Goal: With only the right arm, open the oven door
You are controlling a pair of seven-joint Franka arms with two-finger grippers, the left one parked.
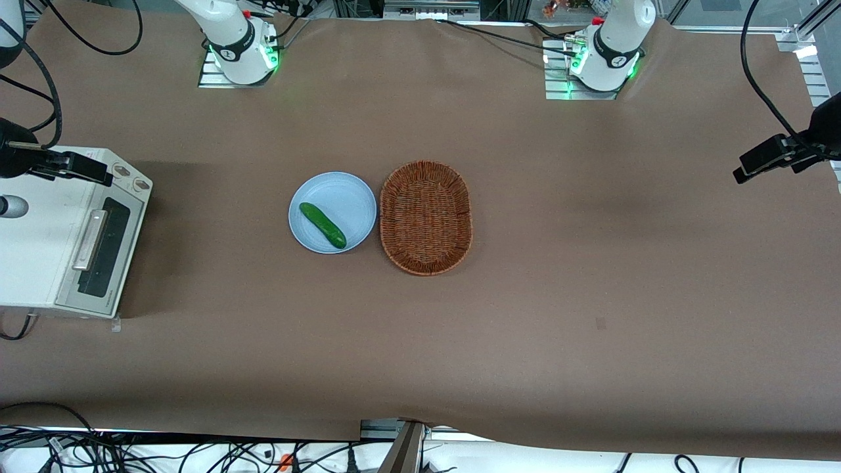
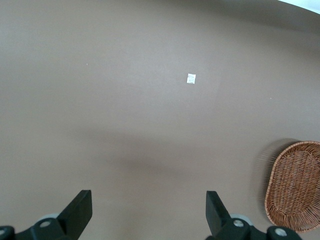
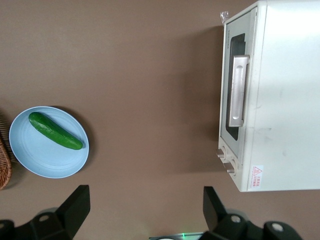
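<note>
The cream-white toaster oven point(image 1: 39, 249) stands at the working arm's end of the table. Its oven door point(image 1: 108, 246), a silver frame with a dark window and a silver bar handle point(image 1: 90, 240), is shut. In the right wrist view the door point(image 3: 231, 50) and handle point(image 3: 237, 90) show at a steep slant from above, with two knobs point(image 3: 226, 160) beside them. The right arm's gripper point(image 1: 98, 174) hangs high in the air, showing over the oven's top near the knobs. It is open and empty point(image 3: 145, 205), its fingers point(image 3: 77, 205) wide apart, touching nothing.
A light blue plate point(image 1: 351, 197) with a green cucumber point(image 1: 322, 225) lies mid-table, beside a brown wicker basket point(image 1: 426, 217). Both also show in the right wrist view: the plate point(image 3: 35, 155) and the cucumber point(image 3: 55, 131). Cables lie along the table edge nearest the front camera.
</note>
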